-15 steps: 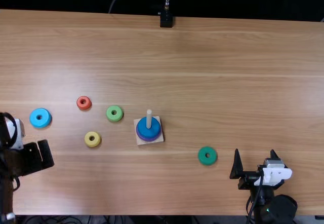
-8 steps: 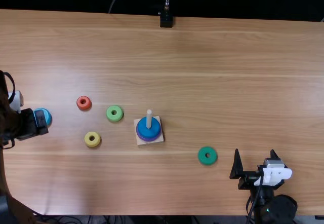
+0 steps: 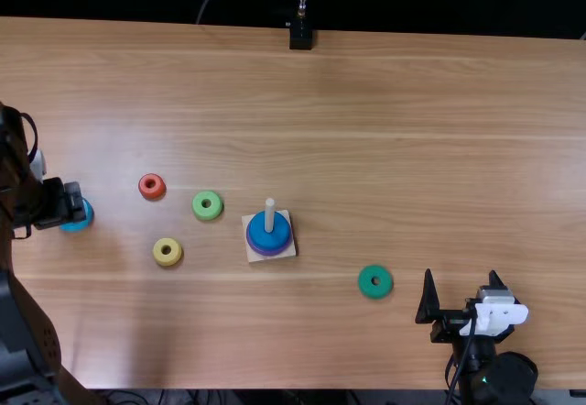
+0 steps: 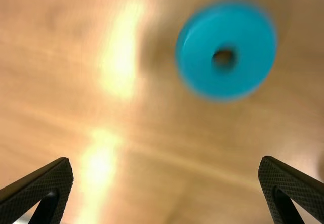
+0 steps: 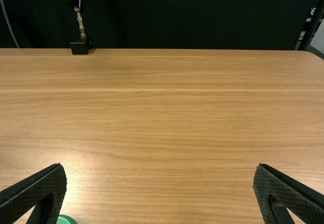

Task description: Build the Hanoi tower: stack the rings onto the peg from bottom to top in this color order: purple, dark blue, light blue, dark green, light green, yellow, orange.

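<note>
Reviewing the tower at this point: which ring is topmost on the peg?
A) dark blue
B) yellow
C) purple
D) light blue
A: the dark blue ring sits around the peg with only the purple ring's edge showing beneath it, and the bare peg rises above.

Two rings [image 3: 265,239] encircle the peg [image 3: 269,215] on its base [image 3: 290,251], four others [image 3: 199,207] left, another ring [image 3: 366,283] right.
</note>
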Action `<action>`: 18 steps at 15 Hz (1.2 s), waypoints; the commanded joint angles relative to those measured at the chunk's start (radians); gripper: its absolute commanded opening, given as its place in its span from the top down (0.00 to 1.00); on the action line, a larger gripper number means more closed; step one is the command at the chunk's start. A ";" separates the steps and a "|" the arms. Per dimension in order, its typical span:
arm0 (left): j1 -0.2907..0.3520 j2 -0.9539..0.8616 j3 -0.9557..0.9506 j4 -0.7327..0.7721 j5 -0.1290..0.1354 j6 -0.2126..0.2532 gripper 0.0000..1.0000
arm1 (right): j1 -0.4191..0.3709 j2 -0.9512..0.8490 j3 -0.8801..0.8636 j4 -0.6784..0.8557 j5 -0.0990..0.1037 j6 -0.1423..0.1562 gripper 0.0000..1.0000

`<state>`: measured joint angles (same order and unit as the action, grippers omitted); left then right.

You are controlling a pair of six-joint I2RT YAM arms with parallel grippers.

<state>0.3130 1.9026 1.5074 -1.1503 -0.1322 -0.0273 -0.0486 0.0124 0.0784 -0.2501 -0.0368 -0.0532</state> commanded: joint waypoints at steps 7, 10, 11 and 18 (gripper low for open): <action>-0.054 0.116 0.024 0.062 -0.008 0.003 0.00 | -0.013 -0.012 -0.063 -0.068 -0.002 -0.002 0.00; -0.055 0.147 0.025 0.083 -0.004 0.002 0.00 | -0.013 -0.012 -0.063 -0.068 -0.002 -0.002 0.00; -0.055 0.158 0.025 0.112 -0.004 0.002 0.00 | -0.013 -0.012 -0.063 -0.068 -0.002 -0.002 0.00; -0.057 0.214 0.030 0.142 -0.002 0.002 0.00 | -0.013 -0.012 -0.063 -0.068 -0.002 -0.002 0.00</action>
<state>0.2672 2.0869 1.5074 -1.0092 -0.1280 -0.0280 -0.0486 0.0124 0.0780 -0.2504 -0.0368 -0.0540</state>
